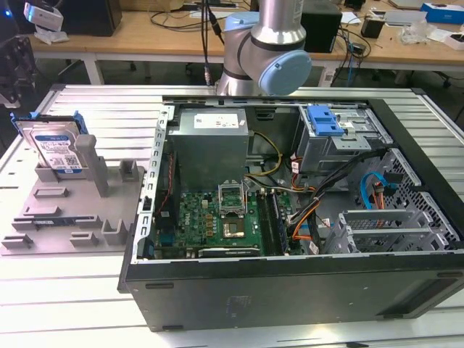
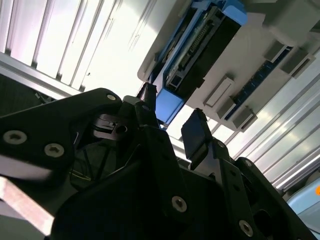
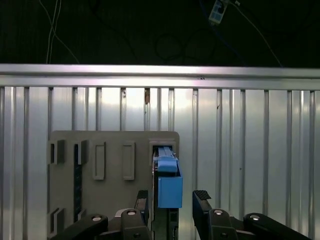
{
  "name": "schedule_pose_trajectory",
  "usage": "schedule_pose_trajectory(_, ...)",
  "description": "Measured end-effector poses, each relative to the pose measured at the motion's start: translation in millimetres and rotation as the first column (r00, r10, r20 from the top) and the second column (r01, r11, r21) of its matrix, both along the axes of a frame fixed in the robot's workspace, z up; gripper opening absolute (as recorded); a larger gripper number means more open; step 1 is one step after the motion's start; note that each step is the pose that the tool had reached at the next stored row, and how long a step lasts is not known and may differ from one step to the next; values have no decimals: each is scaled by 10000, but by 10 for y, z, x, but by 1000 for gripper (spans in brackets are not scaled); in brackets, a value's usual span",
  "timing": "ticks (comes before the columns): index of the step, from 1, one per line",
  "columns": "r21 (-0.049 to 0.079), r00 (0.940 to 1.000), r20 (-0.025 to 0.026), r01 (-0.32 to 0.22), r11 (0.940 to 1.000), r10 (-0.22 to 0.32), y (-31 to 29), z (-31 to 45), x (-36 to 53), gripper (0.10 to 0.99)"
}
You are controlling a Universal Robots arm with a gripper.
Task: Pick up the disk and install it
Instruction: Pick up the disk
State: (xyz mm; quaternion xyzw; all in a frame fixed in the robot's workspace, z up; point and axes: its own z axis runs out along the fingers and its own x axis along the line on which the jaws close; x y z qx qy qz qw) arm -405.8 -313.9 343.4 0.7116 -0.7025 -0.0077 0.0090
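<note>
In the exterior view we find the disk [image 1: 56, 147] standing on edge and leaning back (its white-and-blue label faces us) in a slot of the grey fixture [image 1: 72, 217]. That puts it at roughly ten o'clock from the open computer case [image 1: 290, 297]. Fixture and case sit just beside each other on the ribbed metal table [image 1: 65, 304]. The arm [image 1: 270, 43] rises at twelve o'clock, behind the case. Inside the case we see the grey power supply box [image 1: 210, 141] at about eleven o'clock. The green motherboard [image 1: 217, 217] lies just beneath it toward six, and a small blue latch [image 1: 324, 119] sits at one o'clock.

In both wrist views the gripper [image 3: 172, 202] [image 2: 171, 112] is lined up with the corner of the fixture that holds the disk. Its two dark fingers [image 3: 201, 201] are spread and released, one on each side of the disk's blue bracket [image 3: 169, 187]. We see a sliver of space between each finger and the blue plastic, so nothing is grasped. In the second wrist view the disk's dark connector edge [image 2: 197, 60] shows, with the bracket's blue end between the fingertips.
</note>
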Motion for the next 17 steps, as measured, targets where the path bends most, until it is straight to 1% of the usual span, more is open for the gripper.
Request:
schedule_pose_trajectory(9,-12,10000,-1,4,10000,-4,-10,-93,2,482)
schedule_pose_trajectory(13,-22,10000,-1,5,10000,-5,-15,-122,2,482)
schedule_pose_trajectory(17,-26,10000,0,5,10000,-5,-17,-178,2,482)
